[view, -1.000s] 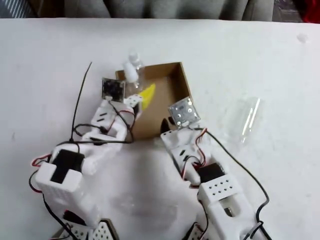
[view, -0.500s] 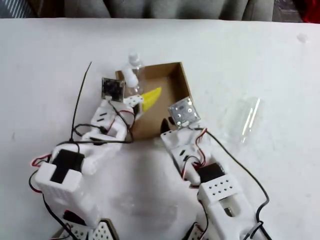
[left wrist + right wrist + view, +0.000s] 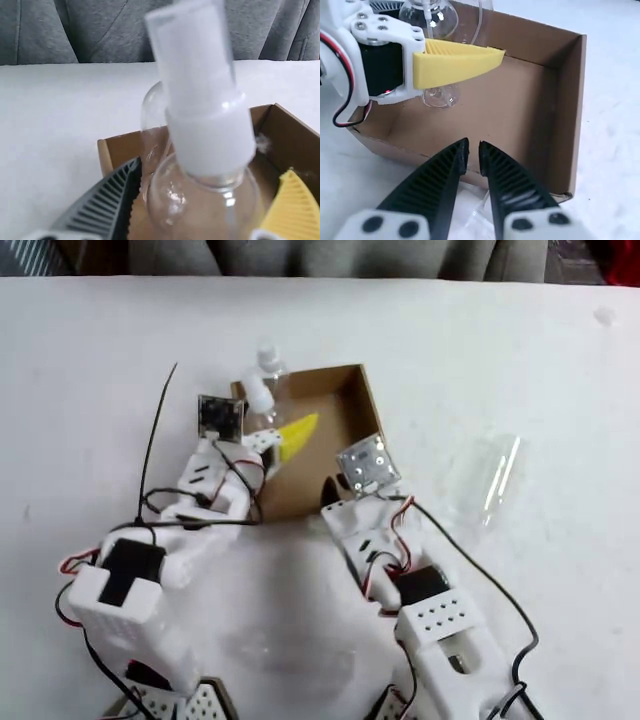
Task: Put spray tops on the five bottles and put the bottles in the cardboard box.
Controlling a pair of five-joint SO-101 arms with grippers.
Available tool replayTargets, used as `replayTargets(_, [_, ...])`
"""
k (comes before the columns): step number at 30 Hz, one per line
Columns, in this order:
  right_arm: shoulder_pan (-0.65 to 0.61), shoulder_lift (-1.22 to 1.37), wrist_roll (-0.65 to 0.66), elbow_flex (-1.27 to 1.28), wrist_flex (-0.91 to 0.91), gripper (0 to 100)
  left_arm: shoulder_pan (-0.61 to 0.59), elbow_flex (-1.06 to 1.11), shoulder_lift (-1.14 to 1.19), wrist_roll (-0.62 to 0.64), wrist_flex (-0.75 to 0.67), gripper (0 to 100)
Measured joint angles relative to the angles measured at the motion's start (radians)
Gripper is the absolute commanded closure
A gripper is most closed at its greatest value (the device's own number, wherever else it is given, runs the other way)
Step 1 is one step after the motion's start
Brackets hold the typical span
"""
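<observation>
**One capped bottle at the box, two loose on the desk**

Nearest, the right gripper hovered at the near wall of the cardboard box, its black fingers almost together and holding nothing.

Right of the box, toward the desk's right edge, a loose bottle lay on its side. No top could be made out on it.

Farther in, at the box's far left corner, the left gripper had its jaws spread either side of a capped bottle. The grey finger lay against the glass and the yellow one looked swung clear. The spray top was seated on the neck.

Just behind it a second bottle showed. Whether it stood inside the box or carried a top could not be told.

Judgement: one bottle capped and at or in the box. The loose ones need topping and boxing. The other bottles were unaccounted for, so most of the job remained
</observation>
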Motion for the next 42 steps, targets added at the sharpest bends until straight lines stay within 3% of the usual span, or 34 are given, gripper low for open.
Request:
replayTargets(7, [0.000,0.000,0.000,0.000,0.000,98.4,-0.003,0.009,-0.083,0.000,0.147,62])
replayTargets(20, [0.000,0.000,0.000,0.000,0.000,98.4,-0.011,0.072,-0.221,0.000,0.190,62])
replayTargets(33, [0.029,0.000,0.005,0.000,0.000,98.4,-0.011,0.094,-0.483,-0.002,0.678,62])
replayTargets(42, [0.026,0.000,0.008,-0.002,0.000,98.4,-0.011,0.235,-0.707,-0.002,0.717,62])
